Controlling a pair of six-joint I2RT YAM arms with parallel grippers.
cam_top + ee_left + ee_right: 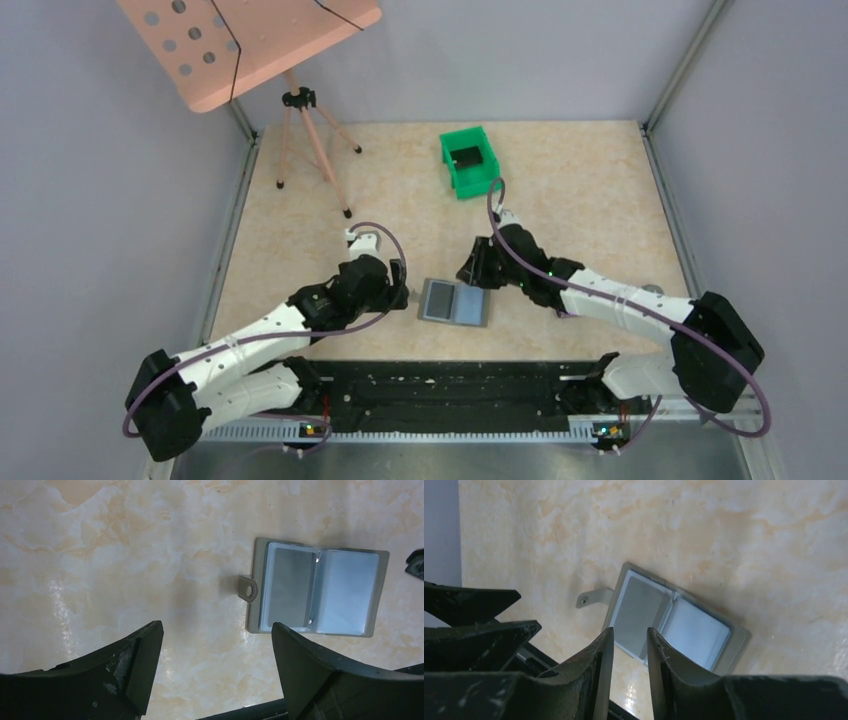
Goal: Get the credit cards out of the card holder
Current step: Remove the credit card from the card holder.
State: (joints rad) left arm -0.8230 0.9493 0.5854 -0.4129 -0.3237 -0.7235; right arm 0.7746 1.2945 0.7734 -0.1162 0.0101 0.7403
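The card holder [455,301] lies open and flat on the table between my two grippers. It is grey with a strap tab on its left side. In the left wrist view [317,592] its left pocket shows a grey card [290,587] and its right panel [347,592] is light blue. My left gripper [405,291] sits just left of the holder, jaws wide open and empty [217,626]. My right gripper [470,270] hovers over the holder's far right side. Its jaws [630,630] stand a narrow gap apart with nothing between them, above the holder [674,622].
A green plastic bin [468,160] with a dark flat object inside stands at the back centre. A pink perforated board on a tripod [300,110] stands at the back left. A black rail [450,395] runs along the near edge.
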